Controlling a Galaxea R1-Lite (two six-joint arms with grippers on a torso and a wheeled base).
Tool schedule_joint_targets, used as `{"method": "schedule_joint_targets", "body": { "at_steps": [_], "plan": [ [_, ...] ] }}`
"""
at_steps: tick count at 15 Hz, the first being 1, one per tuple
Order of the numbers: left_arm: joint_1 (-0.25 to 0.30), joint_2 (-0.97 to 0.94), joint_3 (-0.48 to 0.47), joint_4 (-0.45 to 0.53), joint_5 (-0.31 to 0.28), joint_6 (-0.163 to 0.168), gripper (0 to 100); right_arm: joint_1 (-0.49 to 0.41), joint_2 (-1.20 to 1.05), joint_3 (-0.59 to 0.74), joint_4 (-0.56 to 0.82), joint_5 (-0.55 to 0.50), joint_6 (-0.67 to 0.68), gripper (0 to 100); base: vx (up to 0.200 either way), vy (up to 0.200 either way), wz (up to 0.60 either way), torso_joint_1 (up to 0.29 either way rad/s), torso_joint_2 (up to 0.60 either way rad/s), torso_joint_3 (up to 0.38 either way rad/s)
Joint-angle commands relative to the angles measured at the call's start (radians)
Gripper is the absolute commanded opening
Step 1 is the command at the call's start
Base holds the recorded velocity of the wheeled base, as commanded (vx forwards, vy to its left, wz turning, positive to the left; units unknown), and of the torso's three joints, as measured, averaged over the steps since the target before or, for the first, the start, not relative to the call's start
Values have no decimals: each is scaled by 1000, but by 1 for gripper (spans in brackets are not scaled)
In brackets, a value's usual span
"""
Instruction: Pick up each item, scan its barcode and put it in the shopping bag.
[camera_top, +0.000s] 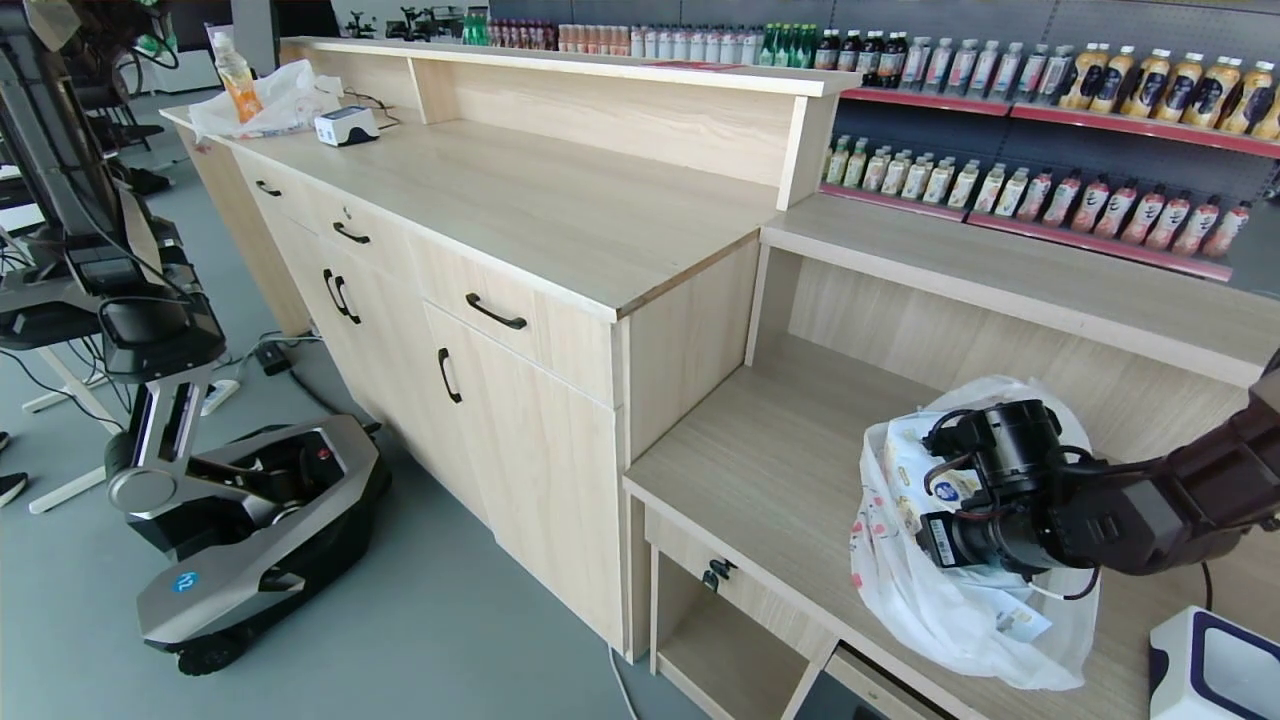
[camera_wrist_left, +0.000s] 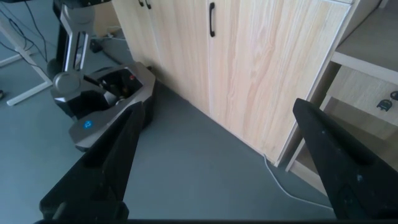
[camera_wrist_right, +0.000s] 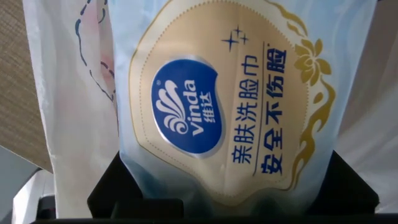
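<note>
The pack (camera_wrist_right: 217, 93) is shown clamped between the jaws of the right gripper (camera_wrist_right: 230, 200), at the mouth of the white bag (camera_top: 930, 610). The bag is seen resting on the low desk (camera_top: 760, 460), with a scanner (camera_top: 1210, 660) near it at the desk's edge. The left gripper (camera_wrist_left: 217, 115) is held with jaws wide apart, holding nothing, above the grey floor (camera_wrist_left: 199, 168) beside the cabinet (camera_wrist_left: 261, 56).

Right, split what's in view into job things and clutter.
Job: pale blue printed soft pack in the right hand; white plastic shopping bag; white boxy scanner beside it.
Lying about: orange drink bottle, crumpled white bag, small white device on the far light-wood counter; shelved bottles.
</note>
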Motion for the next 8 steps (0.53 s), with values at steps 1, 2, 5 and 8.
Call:
{"method": "schedule_joint_targets", "body": {
  "at_steps": [1, 2, 5, 8],
  "plan": [
    [0, 0, 0, 0, 1, 0, 100, -23, 13, -6, -18, 60, -3, 0, 0, 0, 0, 0, 0, 0],
    [0, 0, 0, 0, 1, 0, 100, -35, 10, -6, -21, 98, -14, 0, 0, 0, 0, 0, 0, 0],
    [0, 0, 0, 0, 1, 0, 100, -41, 16, -9, -30, 112, -31, 0, 0, 0, 0, 0, 0, 0],
    [0, 1, 0, 0, 1, 0, 100, -41, 30, -11, -47, 112, -32, 0, 0, 0, 0, 0, 0, 0]
  ]
}}
